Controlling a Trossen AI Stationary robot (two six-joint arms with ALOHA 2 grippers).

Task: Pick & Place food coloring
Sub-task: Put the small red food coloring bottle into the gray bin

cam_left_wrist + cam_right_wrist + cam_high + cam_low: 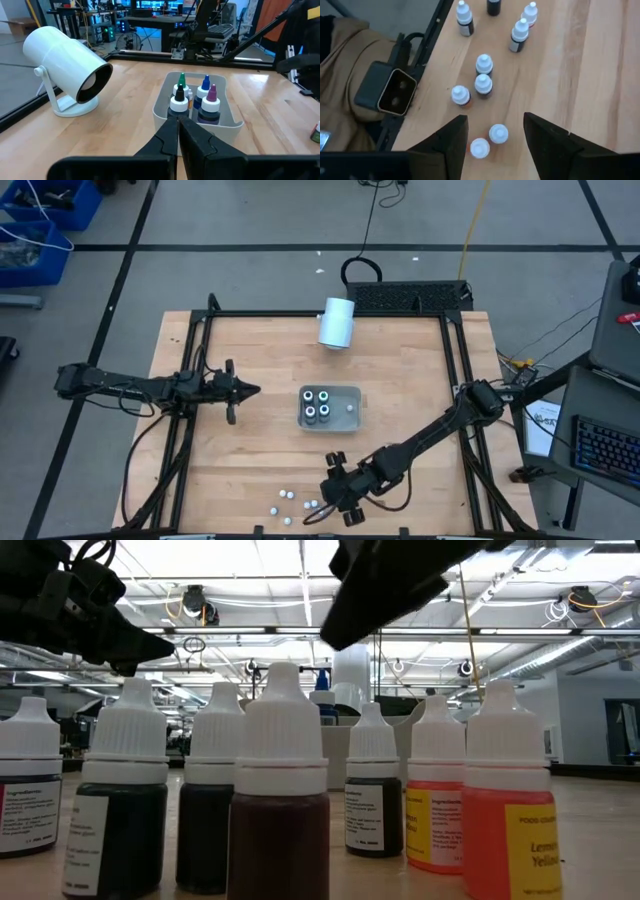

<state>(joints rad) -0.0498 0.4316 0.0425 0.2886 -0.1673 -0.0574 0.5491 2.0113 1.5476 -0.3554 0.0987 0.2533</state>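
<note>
Several small food coloring bottles with white caps stand upright on the wooden table near its front edge; in the low view they fill the foreground. My right gripper hovers open above them, slanting down, with two caps showing between its fingers. More bottles with coloured tips stand in the grey tray at the table's middle. My left gripper waits shut left of the tray, pointing level at it.
A large white cylinder on a stand lies at the table's far edge. A small camera box sits at the front edge next to the loose bottles. Bare wood lies right of the loose bottles and around the tray.
</note>
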